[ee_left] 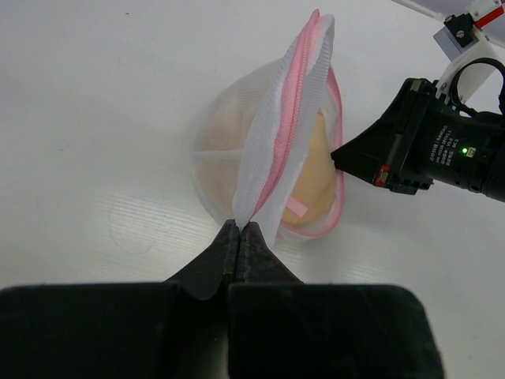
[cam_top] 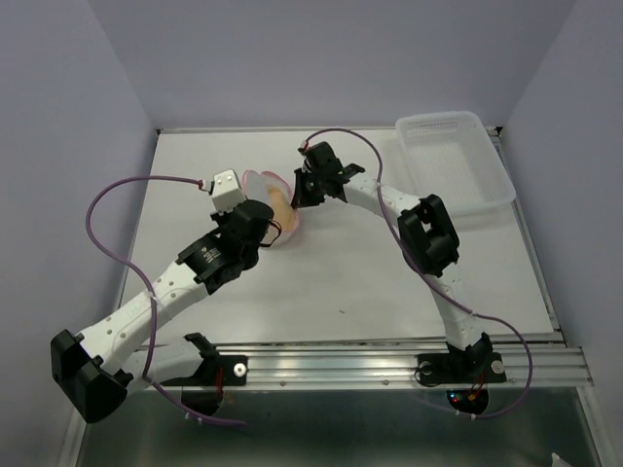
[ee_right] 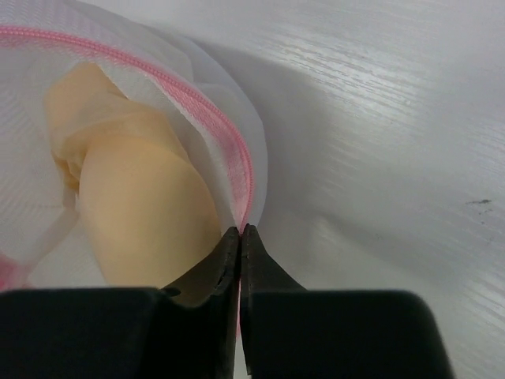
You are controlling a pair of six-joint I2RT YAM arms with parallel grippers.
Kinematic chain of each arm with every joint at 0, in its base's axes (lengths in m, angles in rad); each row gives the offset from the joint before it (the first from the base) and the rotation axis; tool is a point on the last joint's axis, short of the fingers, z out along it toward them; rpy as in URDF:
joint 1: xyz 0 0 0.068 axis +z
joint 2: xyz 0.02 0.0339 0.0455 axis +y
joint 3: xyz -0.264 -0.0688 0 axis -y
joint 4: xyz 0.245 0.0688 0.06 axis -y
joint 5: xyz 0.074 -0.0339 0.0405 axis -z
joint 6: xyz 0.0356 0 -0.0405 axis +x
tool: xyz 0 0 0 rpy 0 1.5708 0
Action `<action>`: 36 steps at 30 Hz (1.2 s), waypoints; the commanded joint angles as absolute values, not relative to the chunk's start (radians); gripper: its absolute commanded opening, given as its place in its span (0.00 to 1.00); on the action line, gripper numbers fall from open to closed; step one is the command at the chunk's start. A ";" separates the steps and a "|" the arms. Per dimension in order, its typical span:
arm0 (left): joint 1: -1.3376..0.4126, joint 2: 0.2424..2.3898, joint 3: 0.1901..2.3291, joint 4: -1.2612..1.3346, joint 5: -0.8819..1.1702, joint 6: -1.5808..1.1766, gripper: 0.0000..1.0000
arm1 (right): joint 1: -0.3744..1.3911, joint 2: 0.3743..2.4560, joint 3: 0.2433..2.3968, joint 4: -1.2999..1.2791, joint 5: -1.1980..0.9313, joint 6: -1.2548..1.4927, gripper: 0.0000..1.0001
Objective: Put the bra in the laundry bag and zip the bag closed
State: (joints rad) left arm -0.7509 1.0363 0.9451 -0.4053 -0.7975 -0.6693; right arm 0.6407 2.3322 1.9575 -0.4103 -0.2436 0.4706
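Observation:
The laundry bag is a white mesh pouch with a pink zipper rim, lying on the table between my two grippers. The peach bra lies inside it and shows through the open mouth; it also shows in the right wrist view. My left gripper is shut on the bag's white mesh flap, holding it up. My right gripper is shut on the pink zipper rim at the bag's other side. In the top view the left gripper and right gripper flank the bag.
A rectangular clear-white plastic basket tray stands at the back right of the white table. Purple cables loop from both arms. The right arm's wrist shows close to the bag.

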 commanded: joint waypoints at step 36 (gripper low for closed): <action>-0.749 0.991 0.969 -0.287 -0.827 -0.604 0.00 | 0.687 1.913 1.701 -0.414 0.265 0.155 0.01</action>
